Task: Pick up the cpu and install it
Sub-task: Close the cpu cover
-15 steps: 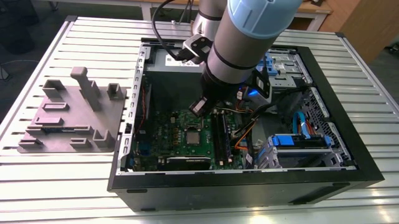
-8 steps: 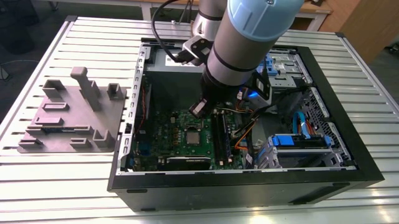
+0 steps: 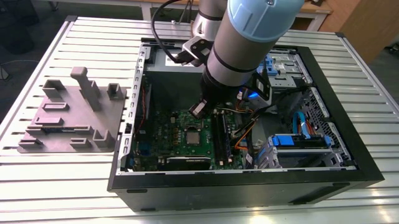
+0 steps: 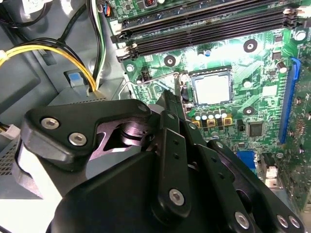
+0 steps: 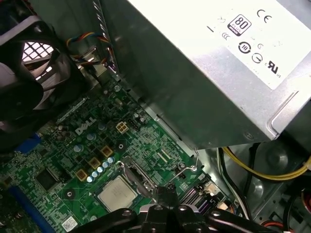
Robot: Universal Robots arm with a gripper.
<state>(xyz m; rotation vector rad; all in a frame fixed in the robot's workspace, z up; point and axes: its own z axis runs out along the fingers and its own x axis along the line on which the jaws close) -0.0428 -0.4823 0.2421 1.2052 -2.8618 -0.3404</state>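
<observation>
One cpu (image 4: 212,87) sits in its socket; the gripper (image 4: 170,99) beside it looks pressed together.

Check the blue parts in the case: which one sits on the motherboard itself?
The long blue slot at the motherboard edge, beyond the cpu. The other blue parts, drive-bay latches, sit at the exterior view's right.

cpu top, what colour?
Silver-grey with a pale edge; the cpu shows best in the second wrist view.

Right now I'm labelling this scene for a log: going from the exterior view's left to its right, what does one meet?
Grey parts fixture on the slatted table → black computer case, left wall → green motherboard → cpu in its socket → memory slots → blue drive bay.
</observation>
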